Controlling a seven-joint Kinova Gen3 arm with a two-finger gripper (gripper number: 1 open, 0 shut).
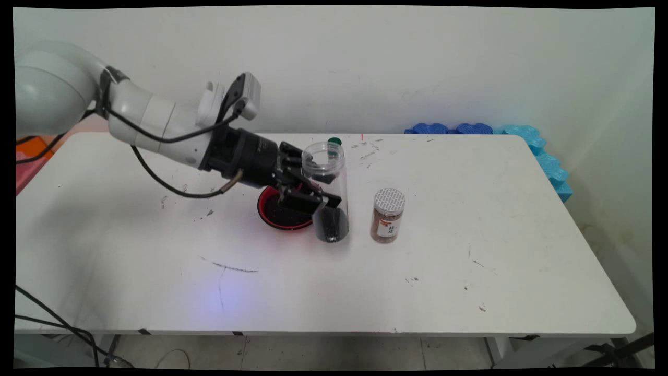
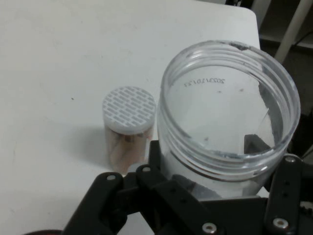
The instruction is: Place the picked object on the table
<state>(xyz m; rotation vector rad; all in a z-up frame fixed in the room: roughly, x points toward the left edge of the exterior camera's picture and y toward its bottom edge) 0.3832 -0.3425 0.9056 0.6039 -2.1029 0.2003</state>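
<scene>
My gripper (image 1: pixel 317 194) was clamped on the jar (image 1: pixel 329 193), fingers closed against its sides abt mid-height, w/ the jar standing upright on the table (image 1: pixel 469 235), base down near the table's middle. Jar was clear plastic, open-mouthed, no lid on; dark grainy stuff sat in the bottom part only, rest empty. Hand view showed the wide threaded mouth (image 2: pixel 230 105) right above my linkage, one finger (image 2: pixel 286 196) on the right side, the other low left. I judged it light, bottom-weighted, walls stiffish but thin, prob smooth and a bit slippery, so a firm squeeze on the straight wall below the threads seemed the place to hold, not the rim. Tilt it & the contents would shift, poss spill, since nothing covered the top. Red bowl (image 1: pixel 282 211) w/ dark contents sat just behind-left of the jar, partly under my hand. Spice jar (image 1: pixel 388 215) w/ white patterned cap stood near on the right, apart from mine. Small green cap (image 1: pixel 334 140) peeked out behind the jar's rim; couldn't tell what it belonged to.
</scene>
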